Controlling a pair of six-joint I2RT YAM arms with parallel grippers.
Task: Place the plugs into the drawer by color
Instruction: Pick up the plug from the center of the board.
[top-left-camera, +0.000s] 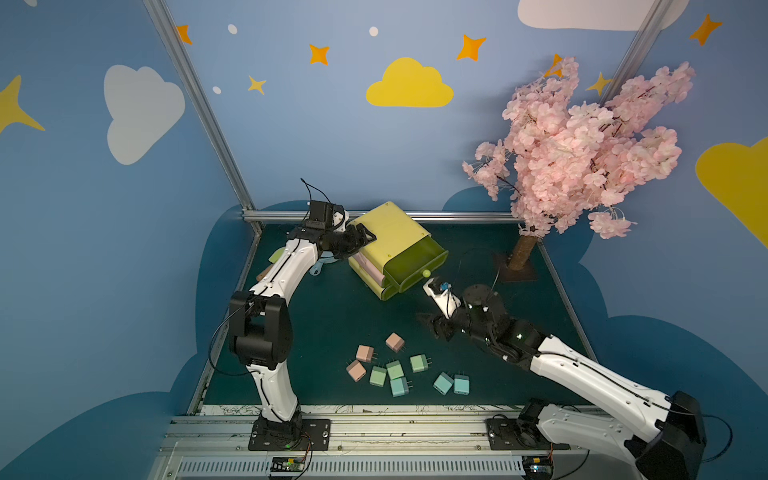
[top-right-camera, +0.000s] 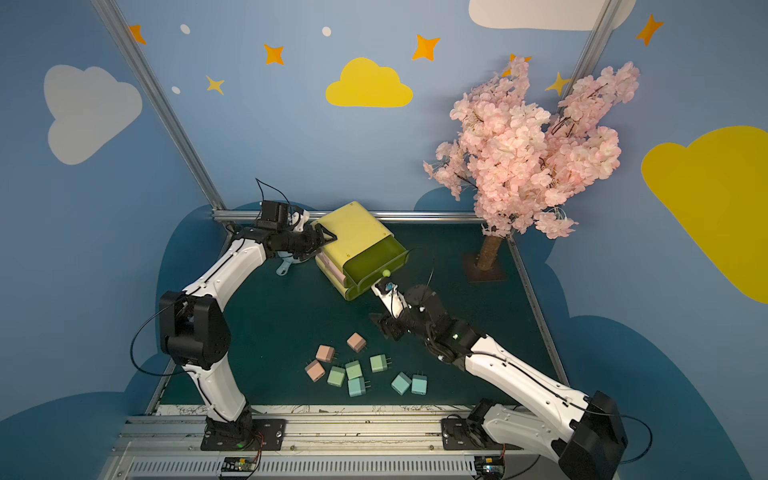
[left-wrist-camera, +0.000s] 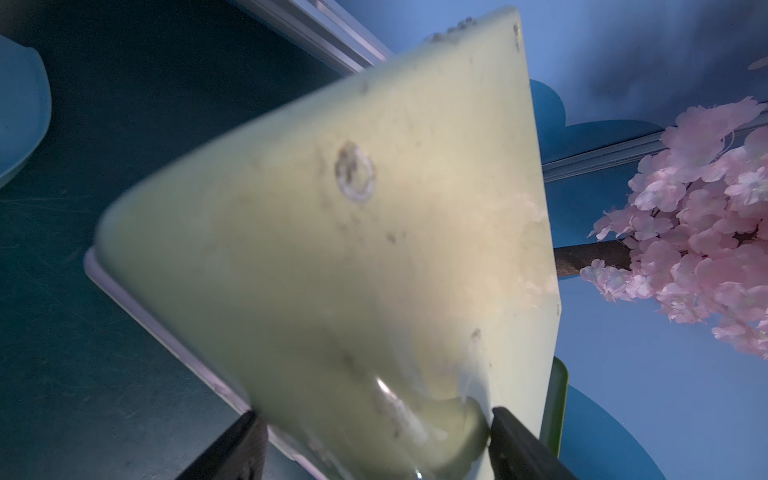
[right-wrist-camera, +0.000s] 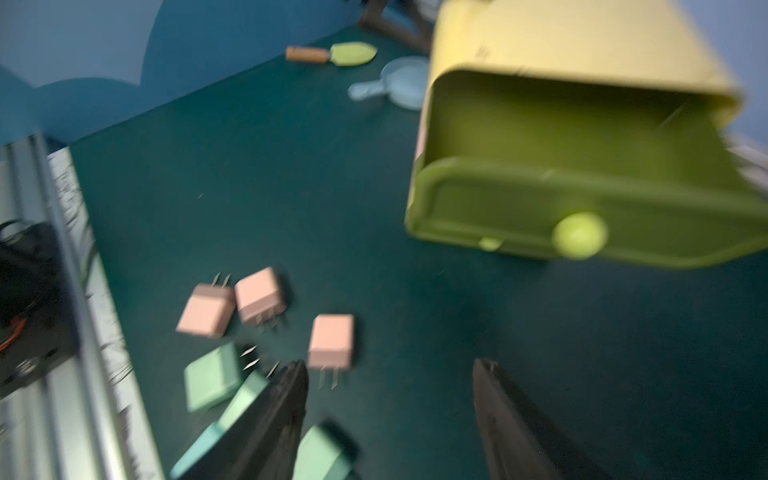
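The drawer (top-left-camera: 390, 230) is a yellow chest at the back of the mat, also in a top view (top-right-camera: 353, 232). Its top olive drawer (top-left-camera: 415, 262) is pulled out and looks empty, with the knob (right-wrist-camera: 579, 235) facing my right arm. My left gripper (top-left-camera: 365, 237) is open against the chest's left side. Three pink plugs (top-left-camera: 395, 341), three green plugs (top-left-camera: 419, 363) and three blue plugs (top-left-camera: 443, 382) lie loose near the front. My right gripper (top-left-camera: 432, 326) hangs open and empty over the mat (right-wrist-camera: 390, 365), beside a pink plug (right-wrist-camera: 331, 340).
A pink blossom tree (top-left-camera: 582, 145) on a brown base (top-left-camera: 515, 266) stands at the back right. A blue scoop (top-left-camera: 322, 264) and a green spatula (right-wrist-camera: 353, 54) lie left of the chest. A metal rail (top-left-camera: 374, 428) runs along the front edge.
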